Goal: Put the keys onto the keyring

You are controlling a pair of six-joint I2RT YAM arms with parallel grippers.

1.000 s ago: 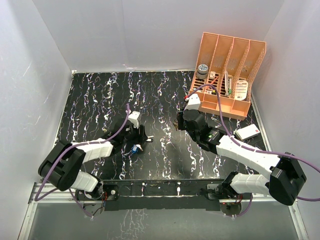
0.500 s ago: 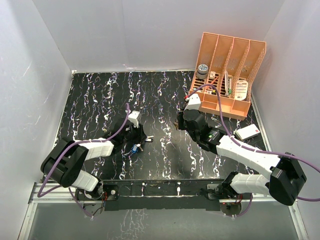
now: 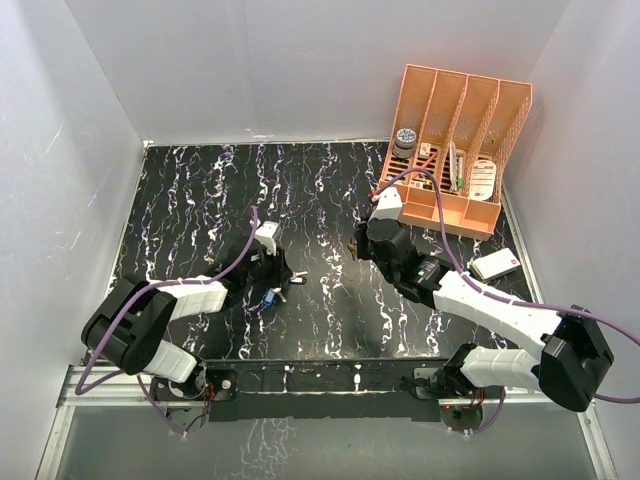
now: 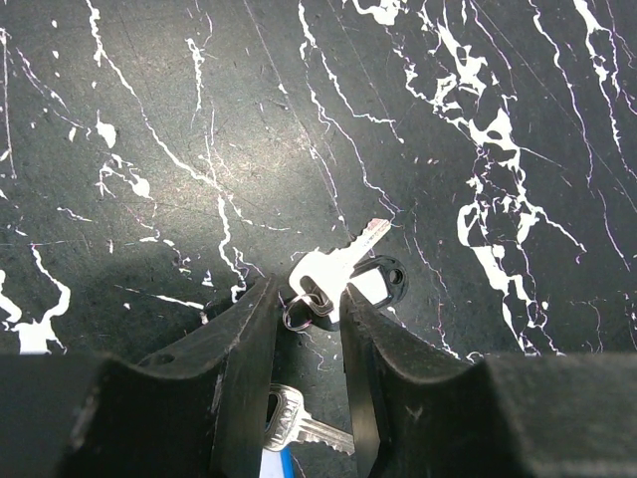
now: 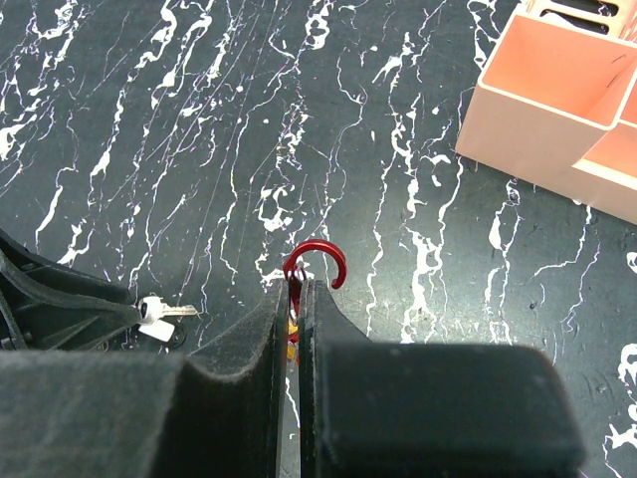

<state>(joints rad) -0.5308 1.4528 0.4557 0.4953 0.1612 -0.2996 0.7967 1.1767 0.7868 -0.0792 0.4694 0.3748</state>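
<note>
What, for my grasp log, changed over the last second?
The left gripper narrowed its jaws around the silver key; whether it grips yet is unclear. The right gripper stayed shut on the red keyring; the blue-headed key did not move.

**A:** The top view is bright and even. The light is diffuse and comes from above, the white walls (image 3: pixel 300 70) behind the peach organiser (image 3: pixel 470 215) are nearly washed out, and the shadows are soft.

**B:** Any glare?

**A:** There's a pale sheen on the black tabletop (image 4: pixel 229 149) in the left wrist view, with a dim shadow patch below it. In the right wrist view the organiser is crisp and well lit.

**B:** Focus?

**A:** The tabletop is sharp. The near foreground of both wrist views is dark and blurred.
</note>
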